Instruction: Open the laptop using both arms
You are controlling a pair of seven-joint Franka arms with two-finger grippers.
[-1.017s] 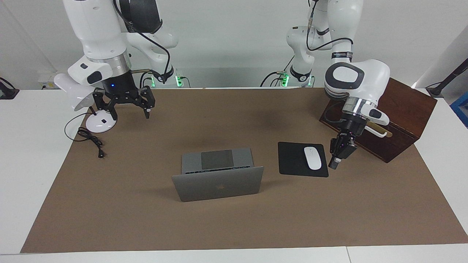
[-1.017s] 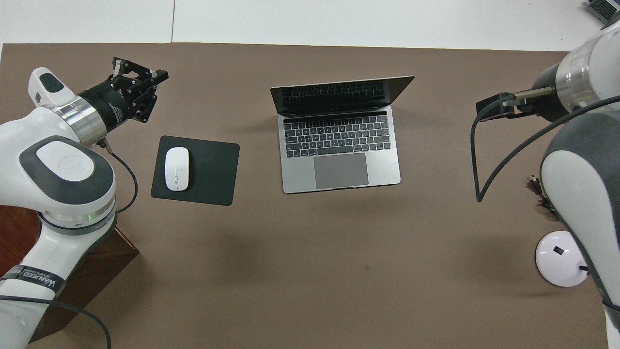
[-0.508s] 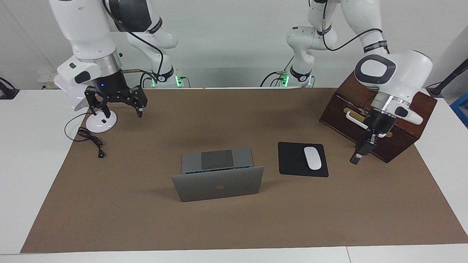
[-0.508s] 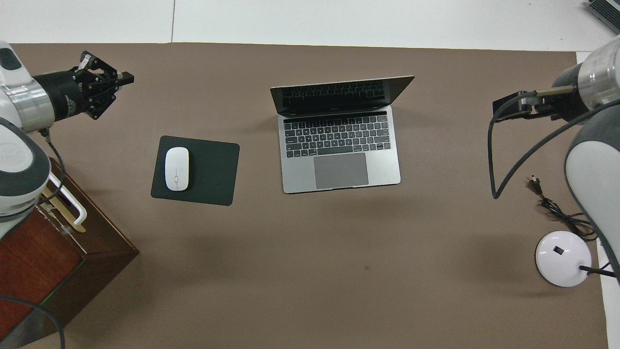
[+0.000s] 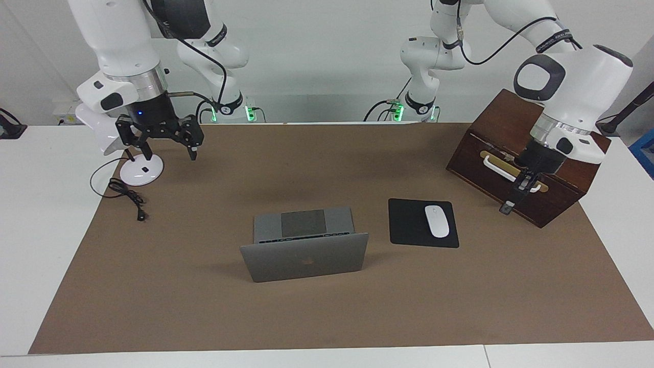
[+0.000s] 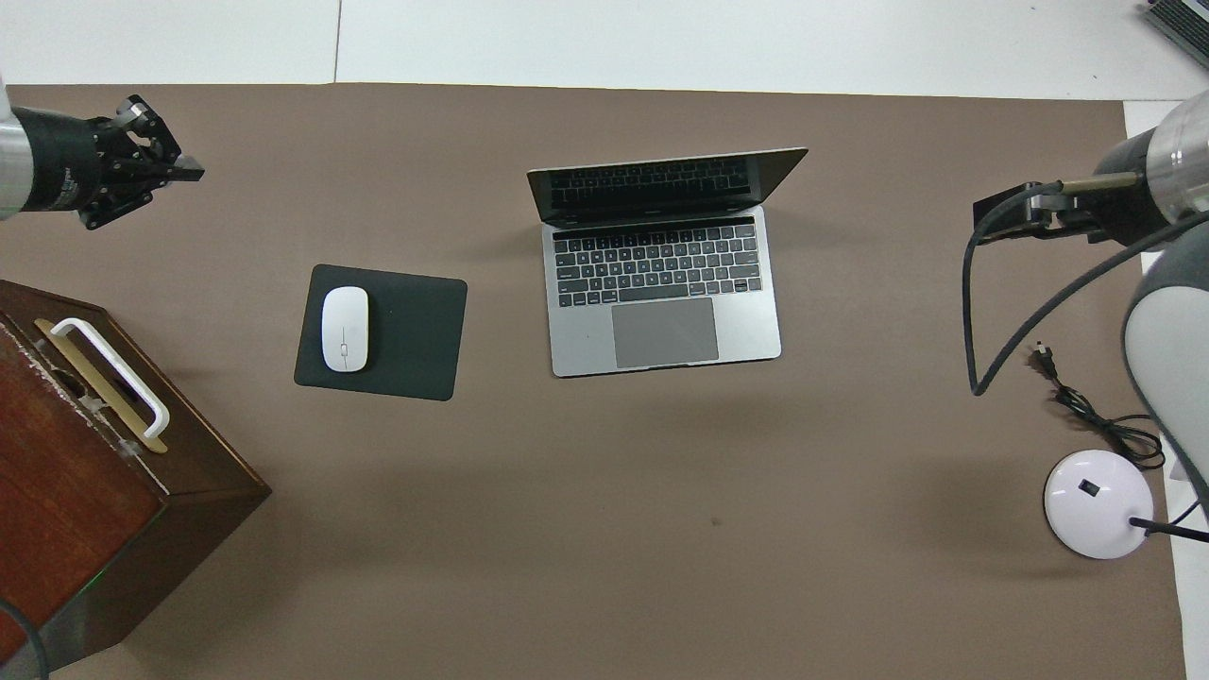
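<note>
The silver-grey laptop (image 5: 305, 263) stands open at the middle of the brown mat, its lid tilted up with the apple logo showing in the facing view. In the overhead view its keyboard and trackpad (image 6: 661, 312) are uncovered. My left gripper (image 5: 507, 207) hangs shut and holds nothing, over the mat's edge in front of the wooden box; its tip (image 6: 192, 171) also shows in the overhead view. My right gripper (image 5: 170, 153) is open and holds nothing, up in the air beside the lamp base at the right arm's end of the table. Neither gripper touches the laptop.
A black mouse pad (image 5: 409, 225) with a white mouse (image 5: 437, 221) lies between the laptop and the dark wooden box (image 5: 567, 153), which has a white handle. A white lamp base (image 5: 139, 174) and its black cable (image 5: 127, 197) sit at the right arm's end.
My left gripper has moved away from the mouse pad toward the wooden box and risen. My right gripper has drifted a little toward the lamp. The laptop has not moved.
</note>
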